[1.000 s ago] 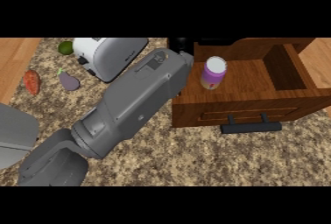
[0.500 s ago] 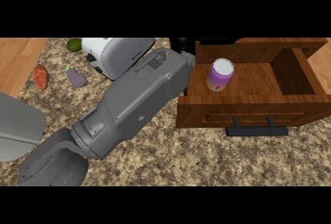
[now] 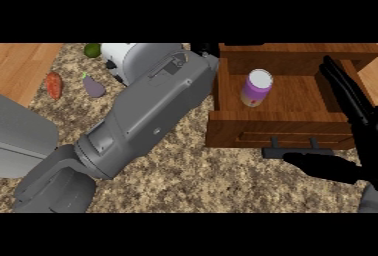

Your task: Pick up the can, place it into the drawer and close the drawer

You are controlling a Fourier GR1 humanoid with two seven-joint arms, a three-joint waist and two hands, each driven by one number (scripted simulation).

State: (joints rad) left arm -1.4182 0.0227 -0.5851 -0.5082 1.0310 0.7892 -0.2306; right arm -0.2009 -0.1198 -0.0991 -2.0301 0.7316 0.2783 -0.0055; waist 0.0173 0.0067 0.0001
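Note:
The purple can point(image 3: 256, 88) with a white lid stands upright inside the open wooden drawer point(image 3: 284, 129), apart from both hands. My left forearm point(image 3: 151, 112) crosses the view from lower left to the drawer's far left corner. Only a black sliver of my left hand point(image 3: 204, 49) shows there, at the top edge. At the right edge, my right hand point(image 3: 347, 97) is open, with straight fingers lying over the drawer's right side. Its thumb point(image 3: 325, 166) sits just below the dark drawer handle point(image 3: 295, 150).
A white and grey appliance point(image 3: 125, 56) stands behind my left forearm. A green lime point(image 3: 91, 49), a small eggplant point(image 3: 94, 86) and an orange-red vegetable point(image 3: 54, 85) lie at the upper left. A grey block point(image 3: 22, 137) fills the left edge.
My right hand has come into view at the right, beside the drawer front. The whole scene has slid rightward in the view. The can stays standing in the drawer.

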